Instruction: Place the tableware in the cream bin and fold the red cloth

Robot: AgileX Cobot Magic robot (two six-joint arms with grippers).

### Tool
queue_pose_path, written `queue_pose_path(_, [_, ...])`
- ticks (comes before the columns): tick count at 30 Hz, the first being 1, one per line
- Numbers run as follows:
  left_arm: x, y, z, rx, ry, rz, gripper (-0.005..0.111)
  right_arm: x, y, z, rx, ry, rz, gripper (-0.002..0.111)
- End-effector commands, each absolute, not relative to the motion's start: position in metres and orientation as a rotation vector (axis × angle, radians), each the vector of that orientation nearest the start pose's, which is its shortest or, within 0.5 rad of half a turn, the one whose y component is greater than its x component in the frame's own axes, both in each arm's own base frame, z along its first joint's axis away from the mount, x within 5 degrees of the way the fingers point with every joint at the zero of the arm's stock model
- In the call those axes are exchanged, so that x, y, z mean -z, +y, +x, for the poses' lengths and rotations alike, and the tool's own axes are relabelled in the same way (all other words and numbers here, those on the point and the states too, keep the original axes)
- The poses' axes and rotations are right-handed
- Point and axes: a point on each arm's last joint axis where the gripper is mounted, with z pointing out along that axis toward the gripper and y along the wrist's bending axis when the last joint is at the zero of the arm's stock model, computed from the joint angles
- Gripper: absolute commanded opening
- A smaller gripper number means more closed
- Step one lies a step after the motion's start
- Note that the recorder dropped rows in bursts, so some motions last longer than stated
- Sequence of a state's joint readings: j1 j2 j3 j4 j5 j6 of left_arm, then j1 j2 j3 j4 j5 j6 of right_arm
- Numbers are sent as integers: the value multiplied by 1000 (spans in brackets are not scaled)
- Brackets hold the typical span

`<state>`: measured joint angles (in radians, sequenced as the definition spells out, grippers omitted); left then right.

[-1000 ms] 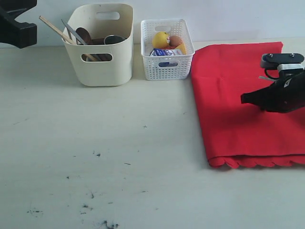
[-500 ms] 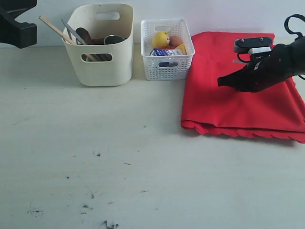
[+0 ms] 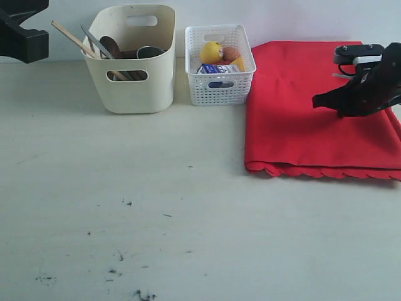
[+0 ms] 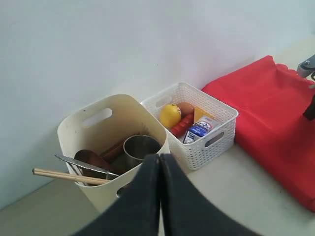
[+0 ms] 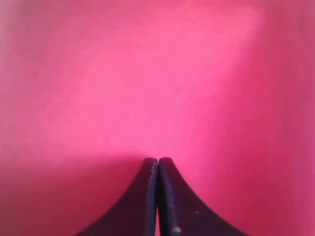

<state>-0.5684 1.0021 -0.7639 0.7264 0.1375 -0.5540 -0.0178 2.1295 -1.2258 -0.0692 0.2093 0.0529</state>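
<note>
The cream bin (image 3: 131, 88) stands at the back left and holds the tableware: chopsticks (image 3: 75, 41), knife (image 3: 94, 41), dark spoon (image 3: 110, 46) and steel cup (image 3: 150, 51). The left wrist view looks down on the bin (image 4: 98, 123) and cup (image 4: 141, 147). My left gripper (image 4: 159, 156) hangs shut and empty above the bin's near side. The red cloth (image 3: 301, 125) lies folded at the right, its scalloped edge toward the front. My right gripper (image 3: 316, 100) rests shut on the cloth (image 5: 157, 73), with nothing visible between its fingers.
A white lattice basket (image 3: 219, 66) with a lemon (image 3: 211, 51) and a milk carton (image 3: 218, 69) stands between the bin and the cloth. A black part of the left arm (image 3: 22, 34) juts in at the top left. Dark specks mark the table's front.
The cloth's front edge has come back toward the wall, so the cloth now lies shorter from front to back. My right gripper swung left over it, then back to the right. The left arm stayed still.
</note>
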Motion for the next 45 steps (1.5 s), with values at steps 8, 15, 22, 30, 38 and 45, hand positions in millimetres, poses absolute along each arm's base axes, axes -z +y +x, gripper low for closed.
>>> queue_pose_path(8, [-332, -109, 186, 244, 1782, 544, 2, -223, -8, 392, -53, 2262, 132, 0])
queue_pose_path(15, [-328, -93, 154, 380, 1723, 451, 2, -255, 17, 331, -133, 2014, 124, 0])
queue_pose_path(22, [-316, -64, 122, 323, 1737, 375, 2, -252, 40, 302, -246, 1990, 139, 0])
queue_pose_path(30, [-315, -56, 112, 308, 1707, 370, 2, -252, 40, 302, -244, 1990, 137, 0])
queue_pose_path(38, [-307, -54, 107, 298, 1702, 388, 2, -252, 40, 302, -244, 1990, 137, 0])
queue_pose_path(45, [-262, -33, 78, 201, 1629, 462, 2, -252, 40, 302, -244, 1990, 137, 0])
